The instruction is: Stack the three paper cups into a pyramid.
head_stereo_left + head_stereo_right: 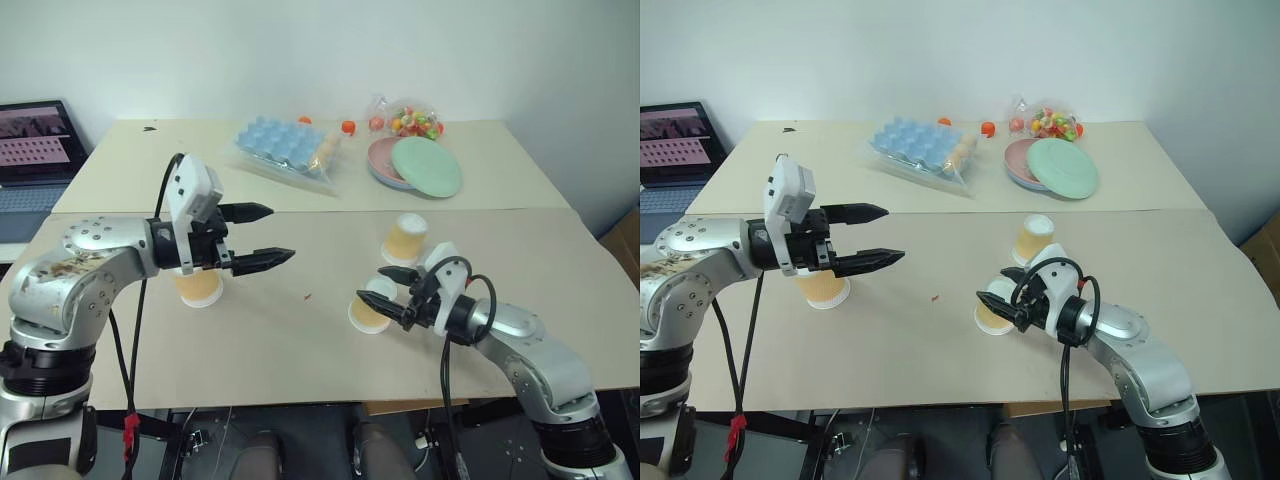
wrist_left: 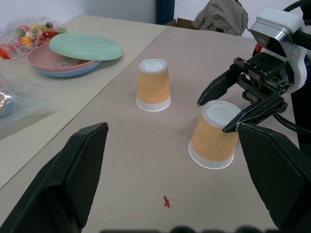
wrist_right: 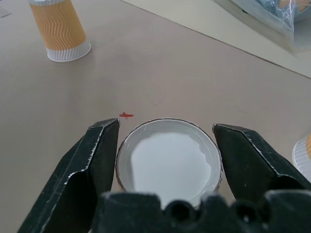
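Now my right pincer (image 1: 386,287) brackets the near-right cup (image 2: 214,134) (upside down on the worktop (image 1: 300,340)), fingers at its sides; grip unclear. My left pincer (image 1: 262,235) hovers spread above the left cup (image 1: 823,287). A third cup (image 1: 404,239) stands just beyond.

No text, label, brand or number can be read on anything in view.
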You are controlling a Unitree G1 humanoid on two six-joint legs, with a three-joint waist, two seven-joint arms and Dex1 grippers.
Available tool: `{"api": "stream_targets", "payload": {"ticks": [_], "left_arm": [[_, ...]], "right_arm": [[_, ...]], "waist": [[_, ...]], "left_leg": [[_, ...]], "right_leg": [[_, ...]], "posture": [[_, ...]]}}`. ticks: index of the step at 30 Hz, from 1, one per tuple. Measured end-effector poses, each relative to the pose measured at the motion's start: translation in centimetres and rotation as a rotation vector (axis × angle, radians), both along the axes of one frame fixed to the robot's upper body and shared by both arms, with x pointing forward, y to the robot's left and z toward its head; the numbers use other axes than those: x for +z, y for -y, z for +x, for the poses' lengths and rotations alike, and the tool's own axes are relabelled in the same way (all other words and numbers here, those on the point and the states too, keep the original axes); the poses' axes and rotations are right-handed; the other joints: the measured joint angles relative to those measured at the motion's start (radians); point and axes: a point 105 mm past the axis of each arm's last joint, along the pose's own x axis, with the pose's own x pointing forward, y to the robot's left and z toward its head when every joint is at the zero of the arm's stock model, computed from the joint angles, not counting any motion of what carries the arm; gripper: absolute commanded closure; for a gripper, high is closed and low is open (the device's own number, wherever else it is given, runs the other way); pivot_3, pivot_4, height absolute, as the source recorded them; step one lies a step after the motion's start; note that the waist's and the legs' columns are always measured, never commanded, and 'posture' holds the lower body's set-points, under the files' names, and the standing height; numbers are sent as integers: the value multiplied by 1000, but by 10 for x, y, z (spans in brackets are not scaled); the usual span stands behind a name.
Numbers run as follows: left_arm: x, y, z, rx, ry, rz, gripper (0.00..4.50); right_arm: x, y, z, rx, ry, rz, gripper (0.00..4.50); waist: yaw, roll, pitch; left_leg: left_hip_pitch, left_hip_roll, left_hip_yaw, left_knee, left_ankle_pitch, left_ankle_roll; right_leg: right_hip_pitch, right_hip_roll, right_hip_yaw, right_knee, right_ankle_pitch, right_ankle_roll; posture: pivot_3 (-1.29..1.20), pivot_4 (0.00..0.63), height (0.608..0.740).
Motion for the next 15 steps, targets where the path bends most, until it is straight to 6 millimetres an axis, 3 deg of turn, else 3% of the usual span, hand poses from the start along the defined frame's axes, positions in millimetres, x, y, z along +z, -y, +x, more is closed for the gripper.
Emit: {"api": "stream_targets", "payload": {"ticks": [6,8,15], "left_arm": [[0,0,0,-3,-3,-5,0],[0,0,0,-3,-3,-6,0],[0,0,0,-4,-4,-6,0]], "right_arm": [[-2,-2,0,-6,-12,9,798],[-3,-3,0,-9,-21,9,65],[-5,-3,1,-16,-25,6,65]], "waist": [[-2,0,0],[-2,0,0],[-3,0,0]], "left_leg": [[0,0,0,0,0,0],[0,0,0,0,0,0],[0,0,0,0,0,0]], "right_leg": [[0,0,0,0,0,0],[0,0,0,0,0,0],[0,0,0,0,0,0]], "posture": [[0,150,740],[0,150,740],[0,150,740]]}}
